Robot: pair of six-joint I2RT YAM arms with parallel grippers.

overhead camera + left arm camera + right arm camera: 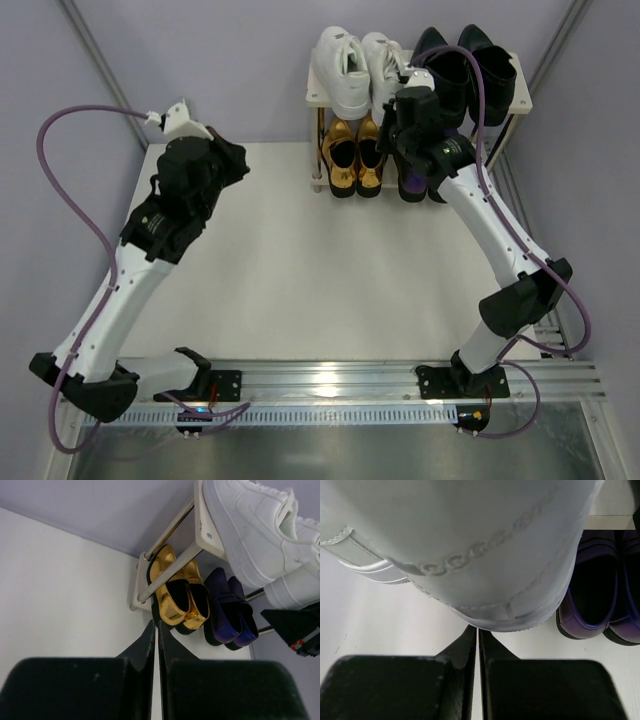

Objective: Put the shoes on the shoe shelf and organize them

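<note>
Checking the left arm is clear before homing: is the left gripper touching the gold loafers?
Apart. The top view shows bare table between the left gripper and the gold loafers.

Worktop: white, matte, flat.
Walls: pale lilac, at the far side and both flanks.
Poles: thin grey, slanting, at the far corners.
Rail: slotted aluminium, along the worktop's near edge.
Sheet: brushed metal, nearest strip.

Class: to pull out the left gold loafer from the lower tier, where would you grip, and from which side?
I'd grip the left gold loafer by its heel rim, one tool finger inside the opening, coming low from the front: its heel faces the arms, and the top board covers its toe.
</note>
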